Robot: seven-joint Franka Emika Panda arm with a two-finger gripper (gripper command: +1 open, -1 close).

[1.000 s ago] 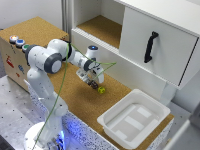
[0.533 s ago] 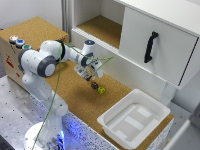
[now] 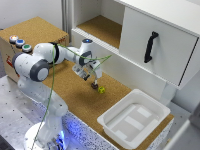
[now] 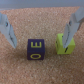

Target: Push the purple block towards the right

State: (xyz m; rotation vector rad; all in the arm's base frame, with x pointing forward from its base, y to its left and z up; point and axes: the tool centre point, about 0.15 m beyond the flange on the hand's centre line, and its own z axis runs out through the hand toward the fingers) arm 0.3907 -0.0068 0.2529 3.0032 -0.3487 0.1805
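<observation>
A: How far along is the push judged to be?

B: Little or nothing can be counted as done. In the exterior view the purple block (image 3: 94,86) is seen on the cork table (image 3: 75,97), about midway along it and well away from its edges, with the yellow-green block (image 3: 101,90) just beside it toward the exterior view's right. A narrow gap is seen between the two in the wrist view, where the purple block (image 4: 35,49) and the yellow-green block (image 4: 65,45) are shown apart, not touching. The whole sideways travel appears to be left.

A: And what is reported of the arm?

B: From the base at the table's near left edge, the arm is reached out over the middle of the cork, the wrist is bent down, and the gripper (image 3: 92,80) is hung directly over the purple block. The white tray (image 3: 150,100), by the table's right end, is left well apart from it.

A: Is anything held?

B: Nothing is gripped. In the wrist view the gripper (image 4: 41,26) is spread wide; the purple block is framed between the fingers, nearer one of them, while the other finger is overlapped with the yellow-green block. Whether either block is actually touched cannot be told.
</observation>
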